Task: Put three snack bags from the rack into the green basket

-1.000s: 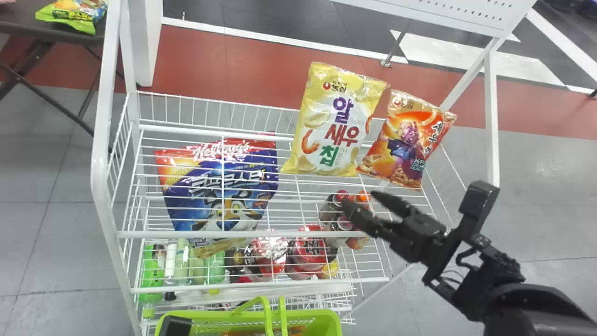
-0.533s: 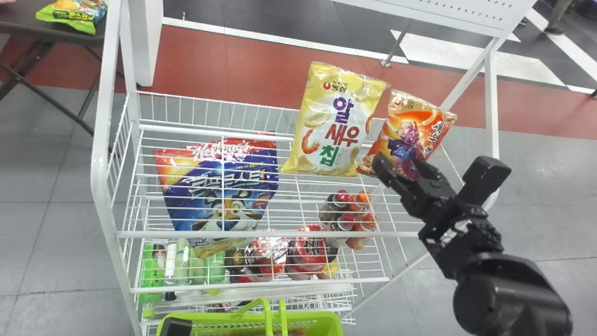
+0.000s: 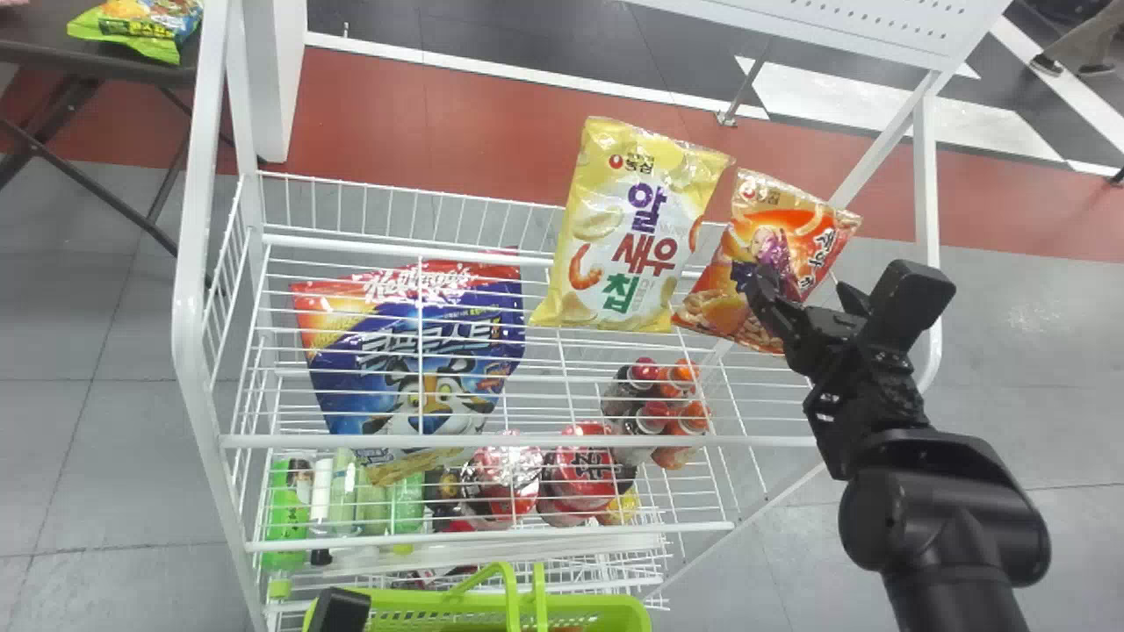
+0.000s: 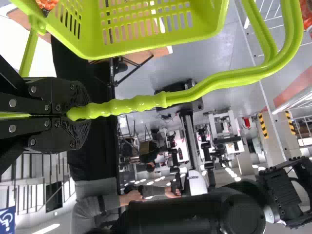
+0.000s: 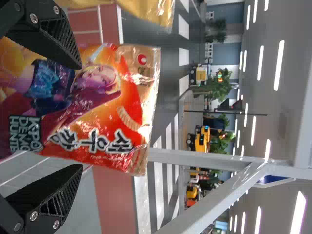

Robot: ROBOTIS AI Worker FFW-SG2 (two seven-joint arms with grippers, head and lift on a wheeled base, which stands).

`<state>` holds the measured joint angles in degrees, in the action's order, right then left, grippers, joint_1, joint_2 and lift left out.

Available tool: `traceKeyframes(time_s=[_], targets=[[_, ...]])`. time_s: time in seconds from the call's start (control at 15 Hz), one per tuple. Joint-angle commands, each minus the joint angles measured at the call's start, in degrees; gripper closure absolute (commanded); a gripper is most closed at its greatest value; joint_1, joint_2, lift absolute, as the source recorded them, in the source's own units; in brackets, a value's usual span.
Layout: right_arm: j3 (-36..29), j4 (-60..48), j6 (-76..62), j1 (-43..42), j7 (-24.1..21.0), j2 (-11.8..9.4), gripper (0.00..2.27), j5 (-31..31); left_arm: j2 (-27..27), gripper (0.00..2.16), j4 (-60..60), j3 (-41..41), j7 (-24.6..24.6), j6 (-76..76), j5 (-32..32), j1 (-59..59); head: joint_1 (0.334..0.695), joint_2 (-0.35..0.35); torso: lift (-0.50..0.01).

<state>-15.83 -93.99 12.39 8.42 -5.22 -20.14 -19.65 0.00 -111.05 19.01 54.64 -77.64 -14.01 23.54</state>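
1. Orange-red, glossy plastic snack bag (image 3: 795, 233): on the rack, just ahead of the right tool (image 3: 799, 281). Its long axis leans, top end pointing away from the robot and somewhat right; its printed front faces the robot.
2. The right tool (image 5: 82, 117) has its fingers apart, with part of that bag seen between them. One finger overlaps the bag's face in the view; I can't tell whether it touches.
3. Yellow and white pillow-shaped snack bag (image 3: 628, 228): left of the right tool, past the orange-red one, long axis leaning likewise, top away and right.
4. Large blue and red bag with a cartoon tiger (image 3: 408, 351): well left of the right tool, long axis running nearly straight away from the robot.
5. The left tool (image 3: 341, 610) is clamped on the ridged lime-green plastic handle (image 4: 195, 95) of the green basket (image 3: 421, 601). The basket is just beside it, with something orange-red inside, probably a snack bag.
6. Counted: three bags on the upper level of the white wire rack (image 3: 492, 441), one of each kind; one basket; four bottles with red or orange caps (image 3: 654, 412), below and left of the right tool.
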Motion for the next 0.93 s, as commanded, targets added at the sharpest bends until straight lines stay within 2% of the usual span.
traceKeyframes(time_s=[0.0, 0.2, 0.33, 0.47, 0.6, 0.67, 0.73, 0.87], targets=[[0.6, 2.7, 0.0, -1.7, 0.9, -0.5, 0.16, 0.2, -0.1, 1.49, 0.0, 0.0, 0.1, 0.0, -0.1, -0.2, 0.695, -0.350, 0.000], [1.9, 2.8, -0.3, -2.4, 1.1, -1.4, 0.28, 0.6, -0.1, 1.49, 0.3, -0.3, 0.2, 0.7, -0.1, -0.3, 0.695, -0.350, 0.000], [2.0, 4.3, 1.1, -4.2, 2.5, -1.7, 0.52, 0.7, -0.1, 1.49, 0.4, 0.0, 0.1, 0.7, 0.0, -0.4, 0.695, -0.350, 0.000], [1.7, 4.4, 3.7, -4.8, 4.6, -2.0, 0.62, -0.4, -0.1, 1.49, 1.1, -0.3, 0.0, 0.7, -0.1, -0.8, 0.695, -0.350, 0.000], [1.8, 4.7, 6.4, -5.8, 4.7, -2.0, 1.27, -0.2, -0.1, 1.49, 1.1, -0.3, -0.1, 0.5, -0.1, -0.7, 0.695, -0.350, 0.000], [1.7, 5.0, 6.9, -5.9, 4.3, -1.8, 1.80, -0.7, -0.1, 1.49, 1.1, -0.2, -0.2, 0.5, -0.1, -0.7, 0.695, -0.350, 0.000], [1.5, 4.7, 6.6, -5.4, 4.3, -1.6, 2.07, -0.9, -0.1, 1.49, 1.2, -0.2, -0.4, 0.5, -0.1, -0.7, 0.695, -0.350, 0.000], [1.2, 3.5, 4.4, -3.6, 4.1, -1.5, 2.11, -2.4, -0.1, 1.49, 1.1, -0.2, -0.4, 0.3, -0.1, -0.7, 0.695, -0.350, 0.000]])
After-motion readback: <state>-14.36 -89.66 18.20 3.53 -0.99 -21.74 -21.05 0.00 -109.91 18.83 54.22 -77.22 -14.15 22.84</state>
